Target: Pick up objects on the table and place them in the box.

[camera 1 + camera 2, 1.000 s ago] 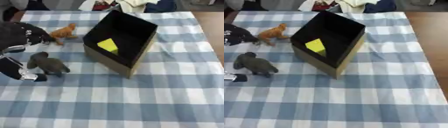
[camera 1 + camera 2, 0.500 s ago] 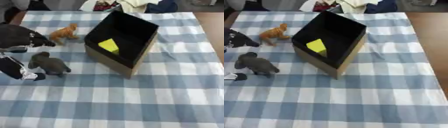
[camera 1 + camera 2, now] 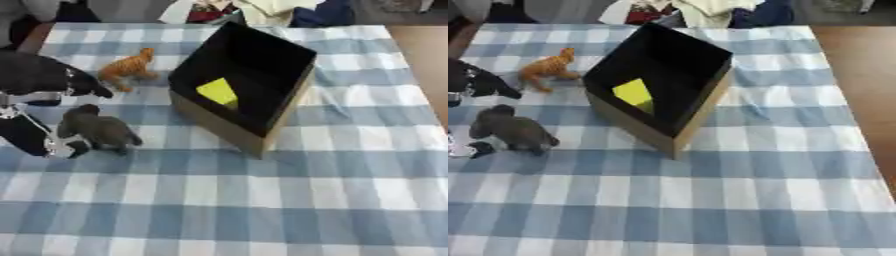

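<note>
The robot's left hand (image 3: 39,85), black, enters at the left edge, its fingers spread either side of the grey elephant figurine (image 3: 98,130) without closing on it. The elephant stands on the blue-and-white checked counter (image 3: 262,210). Beyond it stands an orange tiger figurine (image 3: 129,67), beside the open black-lined cardboard box (image 3: 241,85) holding a yellow piece (image 3: 219,92). Likely next: closing around the elephant. Much of the hand is cut off; the right hand is unseen.

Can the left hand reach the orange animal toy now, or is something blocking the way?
Probably yes. The left hand is just left of the orange animal toy, with only bare tablecloth between them. The grey animal toy stands nearer the camera and the box further right, both clear of that path.
</note>
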{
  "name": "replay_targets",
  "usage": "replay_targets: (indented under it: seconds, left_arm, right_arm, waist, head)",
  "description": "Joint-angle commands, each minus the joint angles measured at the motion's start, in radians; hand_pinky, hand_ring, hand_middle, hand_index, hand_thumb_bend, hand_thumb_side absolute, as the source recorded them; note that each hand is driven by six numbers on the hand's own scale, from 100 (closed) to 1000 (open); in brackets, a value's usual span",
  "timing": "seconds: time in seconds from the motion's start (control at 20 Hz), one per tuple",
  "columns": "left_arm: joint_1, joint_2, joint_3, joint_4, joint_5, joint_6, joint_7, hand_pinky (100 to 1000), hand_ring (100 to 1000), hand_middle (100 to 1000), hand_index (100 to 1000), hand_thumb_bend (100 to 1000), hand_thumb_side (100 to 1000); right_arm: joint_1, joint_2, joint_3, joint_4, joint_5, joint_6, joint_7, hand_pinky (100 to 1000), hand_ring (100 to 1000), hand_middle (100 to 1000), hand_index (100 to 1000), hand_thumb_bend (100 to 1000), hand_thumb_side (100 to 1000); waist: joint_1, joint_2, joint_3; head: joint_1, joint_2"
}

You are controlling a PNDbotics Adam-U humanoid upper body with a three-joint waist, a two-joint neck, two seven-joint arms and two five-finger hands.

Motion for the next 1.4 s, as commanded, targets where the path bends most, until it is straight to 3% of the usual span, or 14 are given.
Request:
replay_targets:
  seconds: [0.05, 0.7, 0.9, 1.4]
  left_arm:
    - [-0.016, 0.031, -0.003, -0.01, -0.014, 0.018, -0.028, 890, 882, 847, 983, 401, 557]
    - [-0.041, 0.003, -0.047, -0.01, -0.14, 0.065, -0.092, 913, 897, 836, 965, 517, 610]
    - [-0.044, -0.013, -0.06, -0.004, -0.149, 0.071, -0.09, 900, 892, 820, 952, 452, 620]
    - [-0.069, -0.034, -0.079, 0.029, -0.185, 0.075, -0.066, 865, 865, 753, 889, 415, 561]
  right_arm:
    - [-0.015, -0.003, 0.0, -0.023, -0.009, 0.0, 0.007, 1000, 952, 749, 898, 100, 682]
    - [-0.018, 0.008, 0.001, -0.029, -0.013, 0.008, 0.019, 1000, 949, 744, 894, 100, 684]
    - [-0.018, 0.011, 0.003, -0.029, -0.015, 0.011, 0.023, 1000, 949, 743, 894, 100, 689]
    - [-0.021, 0.014, 0.004, -0.027, -0.017, 0.012, 0.035, 1000, 949, 740, 892, 100, 696]
  waist:
    - [0.001, -0.015, -0.001]
    - [0.0, -0.005, -0.016]
    - [-0.001, 0.0, -0.018]
    - [-0.004, 0.007, -0.023]
  head:
    - [0.005, -0.013]
    - [0.018, -0.028]
    - [0.02, -0.033]
    - [0.026, -0.039]
